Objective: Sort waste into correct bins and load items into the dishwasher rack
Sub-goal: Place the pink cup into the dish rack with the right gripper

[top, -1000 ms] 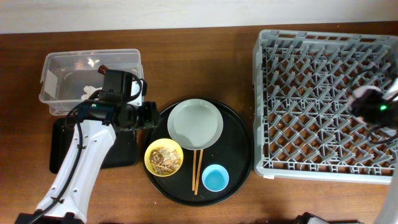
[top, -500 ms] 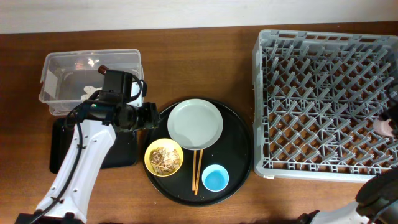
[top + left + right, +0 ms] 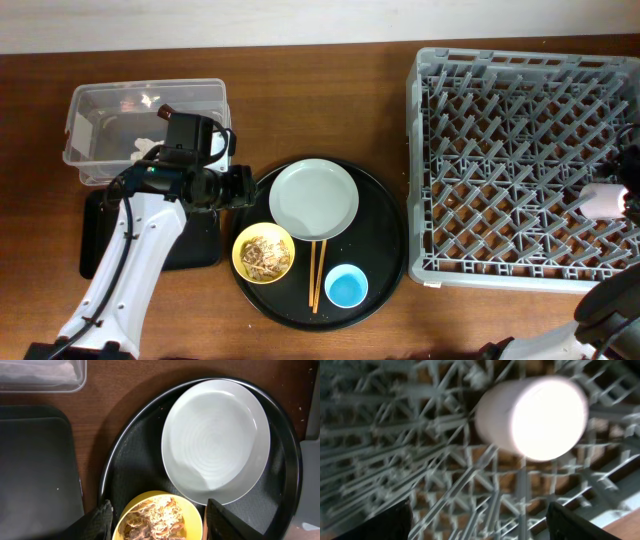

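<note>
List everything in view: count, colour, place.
dishwasher rack: 1, grey, right side of the table
pink cup: 1, pale pink, in the rack by its right edge
round tray: 1, black, middle of the table
plate: 1, pale grey-green, on the round tray
bowl: 1, yellow, on the round tray, lower left
food scraps: 1 heap, tan, in the bowl
chopsticks: 2, wooden, on the round tray below the plate
blue cup: 1, light blue, on the round tray
tub: 1, clear, upper left
tissue: at least 1, white, in the tub
rectangular tray: 1, black, below the tub
table: 1, brown
left gripper: 1, black, open over the bowl
right gripper: 1, black, open over the rack
</note>
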